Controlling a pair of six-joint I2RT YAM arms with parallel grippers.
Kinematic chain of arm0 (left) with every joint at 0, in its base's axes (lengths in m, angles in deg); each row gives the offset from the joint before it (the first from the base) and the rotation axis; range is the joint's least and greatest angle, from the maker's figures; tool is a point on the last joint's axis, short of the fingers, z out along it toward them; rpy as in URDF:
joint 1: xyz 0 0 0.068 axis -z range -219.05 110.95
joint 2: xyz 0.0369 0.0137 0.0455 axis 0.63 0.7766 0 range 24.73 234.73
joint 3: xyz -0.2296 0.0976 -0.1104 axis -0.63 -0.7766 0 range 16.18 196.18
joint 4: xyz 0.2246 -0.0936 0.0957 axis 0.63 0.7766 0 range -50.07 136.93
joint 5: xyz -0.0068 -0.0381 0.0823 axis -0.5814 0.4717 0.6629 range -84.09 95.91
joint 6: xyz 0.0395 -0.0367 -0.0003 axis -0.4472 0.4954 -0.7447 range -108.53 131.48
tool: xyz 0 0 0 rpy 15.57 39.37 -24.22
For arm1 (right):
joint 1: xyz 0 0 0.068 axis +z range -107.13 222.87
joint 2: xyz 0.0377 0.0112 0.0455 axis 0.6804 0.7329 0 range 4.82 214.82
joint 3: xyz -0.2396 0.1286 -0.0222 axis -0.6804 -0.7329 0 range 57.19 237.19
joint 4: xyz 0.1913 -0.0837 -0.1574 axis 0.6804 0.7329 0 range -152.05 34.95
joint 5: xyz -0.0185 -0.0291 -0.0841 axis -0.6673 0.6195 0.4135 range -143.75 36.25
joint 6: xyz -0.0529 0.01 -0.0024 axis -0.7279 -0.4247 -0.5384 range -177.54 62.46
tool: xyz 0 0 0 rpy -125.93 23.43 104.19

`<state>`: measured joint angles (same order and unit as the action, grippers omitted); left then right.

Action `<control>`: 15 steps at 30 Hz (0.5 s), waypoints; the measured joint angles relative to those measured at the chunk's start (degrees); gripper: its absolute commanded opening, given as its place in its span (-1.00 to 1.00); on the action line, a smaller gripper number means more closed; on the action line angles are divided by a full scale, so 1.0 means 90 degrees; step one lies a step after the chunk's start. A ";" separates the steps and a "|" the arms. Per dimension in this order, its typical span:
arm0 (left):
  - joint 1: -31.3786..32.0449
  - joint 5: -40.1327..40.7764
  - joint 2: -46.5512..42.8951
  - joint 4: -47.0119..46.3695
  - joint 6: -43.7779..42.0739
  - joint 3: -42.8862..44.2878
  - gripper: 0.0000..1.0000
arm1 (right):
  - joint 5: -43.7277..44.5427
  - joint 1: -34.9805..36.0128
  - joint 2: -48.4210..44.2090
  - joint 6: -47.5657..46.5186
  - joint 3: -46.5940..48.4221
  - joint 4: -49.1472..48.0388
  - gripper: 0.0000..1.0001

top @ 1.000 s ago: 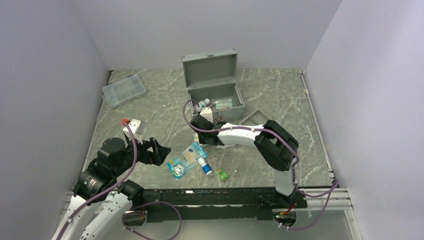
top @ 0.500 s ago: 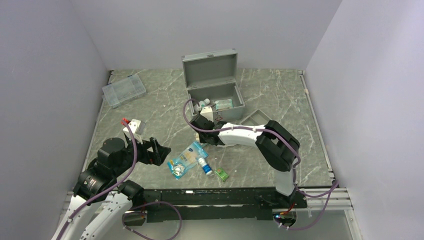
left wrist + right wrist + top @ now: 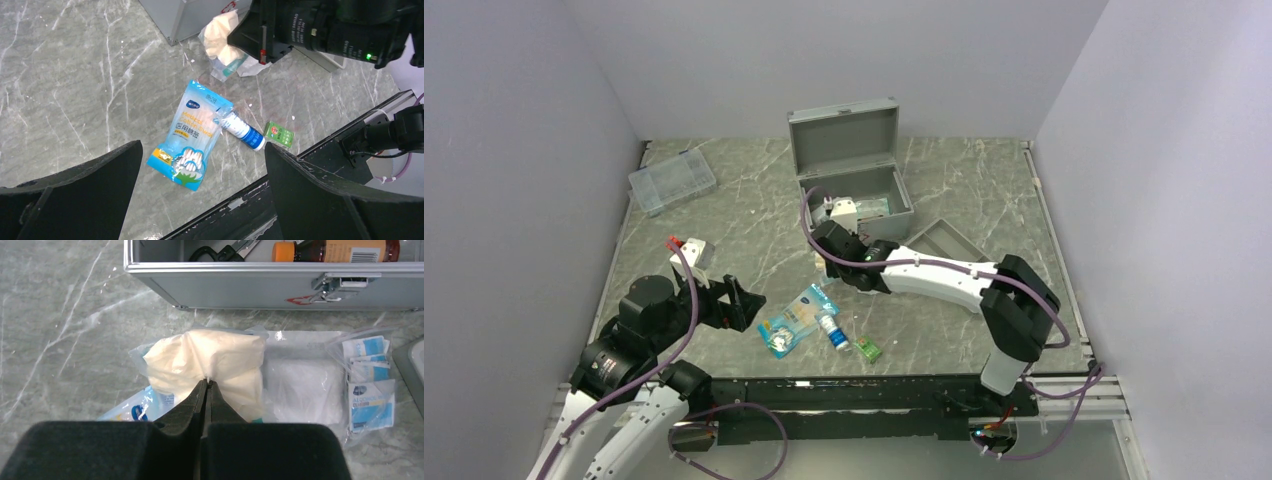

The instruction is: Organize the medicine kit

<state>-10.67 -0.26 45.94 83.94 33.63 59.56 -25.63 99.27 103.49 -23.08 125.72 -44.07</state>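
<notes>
The medicine kit (image 3: 844,138), a silver-grey metal case, stands open at the back centre; its front wall and latch show in the right wrist view (image 3: 250,286). My right gripper (image 3: 207,382) is shut on a cream-coloured packet in clear plastic (image 3: 215,359) and holds it just in front of the case (image 3: 834,228). The packet also shows in the left wrist view (image 3: 220,32). My left gripper (image 3: 202,146) is open and empty, above a blue cotton-swab bag (image 3: 192,132), a blue-white tube (image 3: 243,132) and a small green box (image 3: 278,134).
A clear bag of white gauze (image 3: 300,380) and alcohol-pad sachets (image 3: 370,382) lie before the case. A brown bottle (image 3: 330,250) lies inside it. A clear compartment box (image 3: 671,180) is back left, a grey divided tray (image 3: 944,238) right.
My right arm has raised its gripper at the case's front with the cream packet in it. The left arm has not moved.
</notes>
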 measured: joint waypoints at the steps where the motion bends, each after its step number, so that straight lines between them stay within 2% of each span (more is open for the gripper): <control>1: 0.0000 0.0000 0.0000 0.0000 0.0000 0.0000 0.99 | 0.0010 0.0032 -0.0075 -0.0007 -0.0039 0.0012 -1.00; 15: 0.0000 0.0000 0.0000 0.0000 0.0000 0.0000 0.99 | 0.0508 0.0168 -0.1581 -0.0197 -0.0471 0.0551 -1.00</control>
<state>-10.67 -0.26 45.94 83.94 33.63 59.56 -21.06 100.78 89.26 -24.86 121.48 -39.11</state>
